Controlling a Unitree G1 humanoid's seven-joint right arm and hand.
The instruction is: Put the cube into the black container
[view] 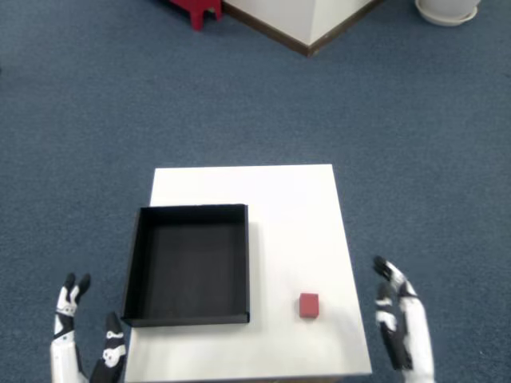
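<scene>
A small red cube [309,306] lies on the white table [287,207], near its front right corner. The black container [190,265], a shallow square tray with nothing inside, sits on the table's left half, a short gap left of the cube. My right hand [402,323] hovers off the table's right edge, to the right of the cube, its fingers spread and holding nothing. The left hand [84,335] is low at the table's front left corner, also with fingers apart.
Blue carpet surrounds the small table. A white wall corner with wooden skirting [307,32] stands far back, a red object [196,9] at the top left and a white round base [447,9] at the top right.
</scene>
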